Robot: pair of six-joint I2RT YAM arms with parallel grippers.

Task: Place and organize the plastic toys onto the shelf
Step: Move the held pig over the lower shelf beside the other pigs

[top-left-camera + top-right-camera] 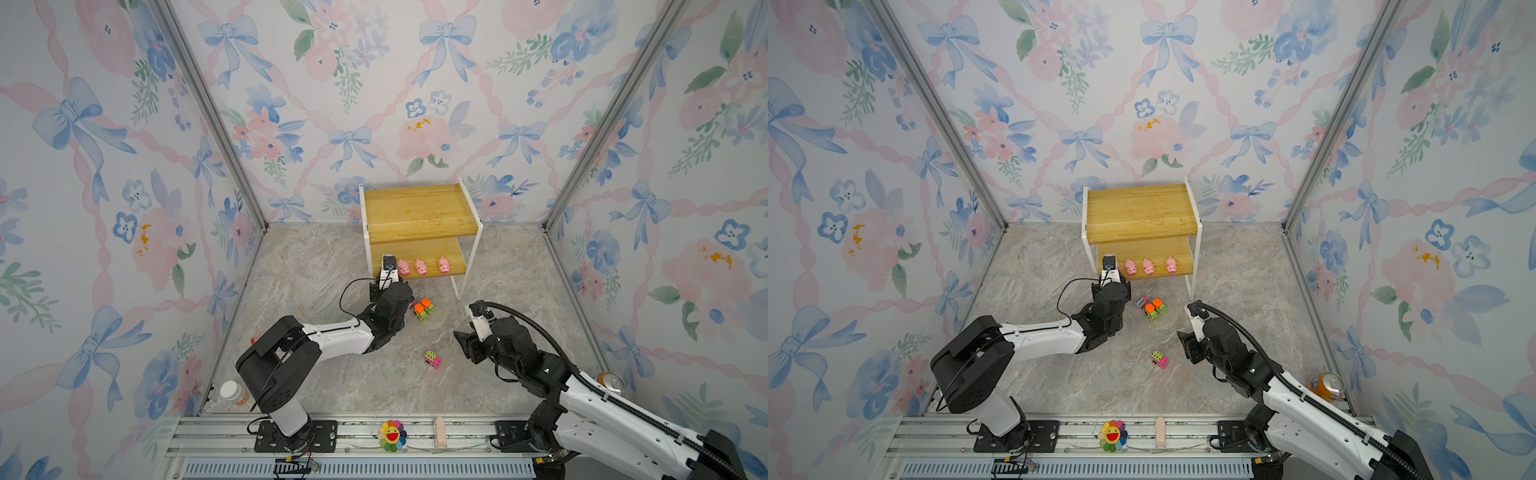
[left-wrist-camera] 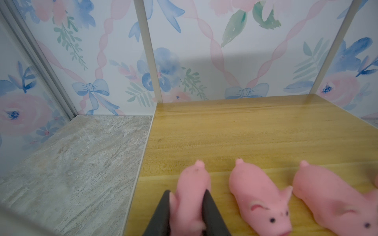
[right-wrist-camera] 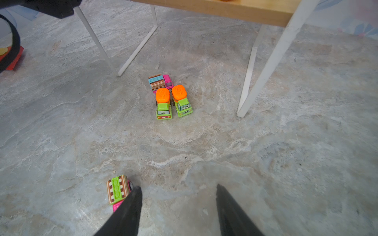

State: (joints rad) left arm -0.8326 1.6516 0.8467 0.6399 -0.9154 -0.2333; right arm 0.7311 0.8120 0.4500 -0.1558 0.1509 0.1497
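Pink pig (image 2: 192, 183) is at the left end of the lower board of the shelf (image 2: 245, 132), pinched by your left gripper (image 2: 187, 192); that arm stretches forward, low. Your right gripper (image 3: 179, 187) hangs spread beside the striped truck (image 3: 118, 189). The label on the can (image 1: 1327, 385) is too small to read.

Pigs (image 1: 421, 267) on shelf (image 1: 415, 208); trucks (image 1: 424, 309) in front

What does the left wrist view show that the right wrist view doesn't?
Only the left wrist: the left gripper shut on a pink pig at the shelf, other pigs beside it. Only the right wrist: the open right gripper, two green trucks, two pink trucks, the shelf's white legs. Both: the shelf's wooden board and the marble floor.
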